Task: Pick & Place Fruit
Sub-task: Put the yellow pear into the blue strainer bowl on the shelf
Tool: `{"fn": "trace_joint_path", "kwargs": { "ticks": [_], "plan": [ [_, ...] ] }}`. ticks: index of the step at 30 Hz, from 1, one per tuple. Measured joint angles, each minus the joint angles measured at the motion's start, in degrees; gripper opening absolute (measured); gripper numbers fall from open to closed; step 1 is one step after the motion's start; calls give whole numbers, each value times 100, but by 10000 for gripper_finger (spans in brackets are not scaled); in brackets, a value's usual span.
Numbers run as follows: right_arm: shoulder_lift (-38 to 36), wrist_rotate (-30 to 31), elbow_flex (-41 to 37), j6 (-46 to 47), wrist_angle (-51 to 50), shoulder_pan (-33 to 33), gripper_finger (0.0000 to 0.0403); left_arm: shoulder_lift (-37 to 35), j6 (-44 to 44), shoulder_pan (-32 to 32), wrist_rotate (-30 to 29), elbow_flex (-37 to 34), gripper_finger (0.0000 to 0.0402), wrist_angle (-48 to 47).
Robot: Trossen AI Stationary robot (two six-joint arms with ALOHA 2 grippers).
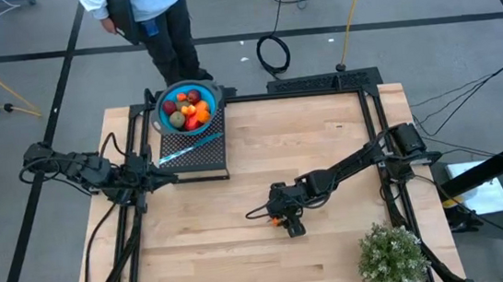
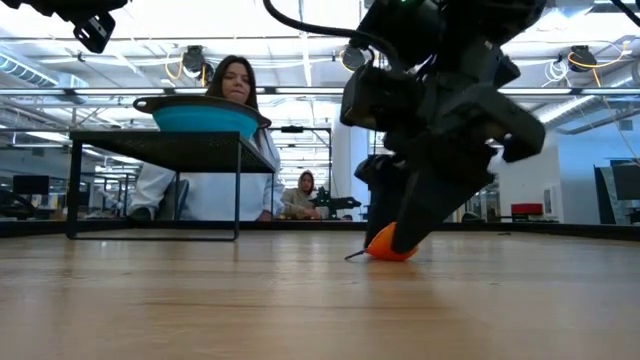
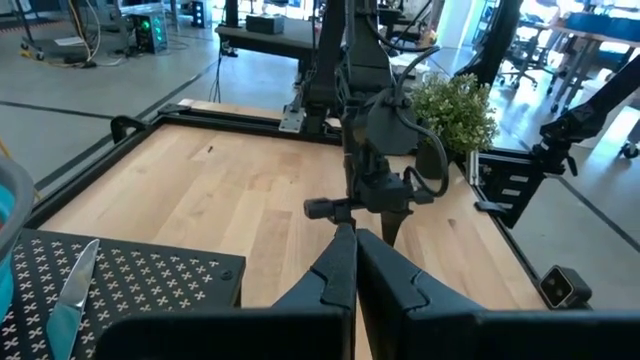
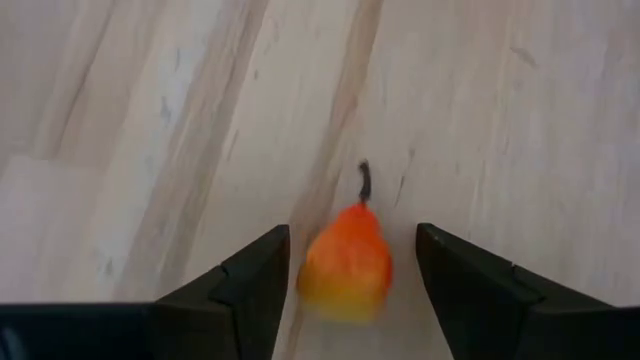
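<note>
Right gripper [image 4: 350,275] low over the table [image 1: 327,152], fingers spread either side of an orange pear [image 4: 346,262]; small gaps show on both sides. Pear lies on the wood, stem pointing away from the gripper. Left gripper [image 3: 354,262] pressed together, empty, beside the rack [image 1: 194,156]. Bowl [image 1: 164,122] on the rack holds other fruit [image 1: 189,108].
</note>
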Motion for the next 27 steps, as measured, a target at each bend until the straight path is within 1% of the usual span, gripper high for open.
{"fn": "trace_joint_path", "kwargs": {
  "ticks": [3,5,9,15,18,23,27],
  "plan": [
    [-9,2,-2,-5,-61,0,210,2,0,2,2,0,2,6],
    [-11,1,-2,-12,-104,0,203,0,-7,0,1,0,5,12],
    [-11,6,0,-16,-145,-3,174,0,-11,2,2,1,13,17],
    [-11,26,0,-16,-162,-7,125,1,-108,1,3,1,2,16],
    [-55,-2,-1,-18,-259,-4,109,2,-154,0,4,1,5,16],
    [-206,-19,-15,-16,-451,-44,102,8,-157,0,2,2,19,86],
    [-452,-16,-13,-19,-578,-126,102,17,-182,2,2,2,21,82]
  ]
}}
